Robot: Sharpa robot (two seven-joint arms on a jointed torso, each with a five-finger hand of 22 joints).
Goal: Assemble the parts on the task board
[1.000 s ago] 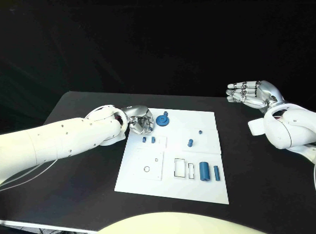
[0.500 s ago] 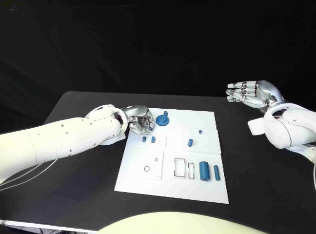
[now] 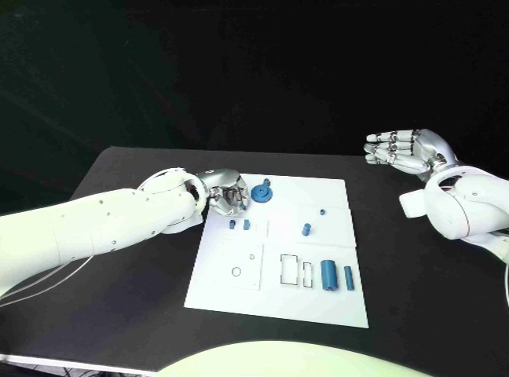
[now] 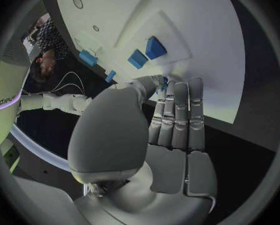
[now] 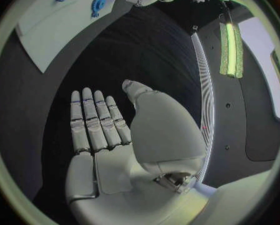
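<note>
**Left robot hand pinches at the board's corner, right one held open**

The white task board (image 3: 283, 302) lies in the middle of the black counter (image 3: 130, 306). The left robot hand (image 3: 224, 192) is over the board's far left corner, its fingers drawn in against the thumb. In the left wrist view a sliver of blue (image 4: 165, 81) shows pinched between the thumb tip and a fingertip, with the fingertips close above the white surface (whether they touch it cannot be told). Just beside this hand, on the board's far edge, sits the round blue part (image 3: 261, 193).

The other parts are spread across the board. Two short blue pegs (image 3: 239, 225) stand side by side just nearer the robot than the left robot hand. Towards the middle are another blue peg (image 3: 307, 230) and a smaller blue piece (image 3: 323, 212). A thick blue cylinder (image 3: 328, 276) and a thin blue rod (image 3: 349, 277) lie next to each other at the near right, beside two rectangular cut-outs (image 3: 290, 269).

The right robot hand (image 3: 408, 151) is raised off to the right of the board, well apart from it. Its fingers are stretched out side by side, the thumb stands away from them, and it holds nothing (the right wrist view shows the bare palm).
</note>
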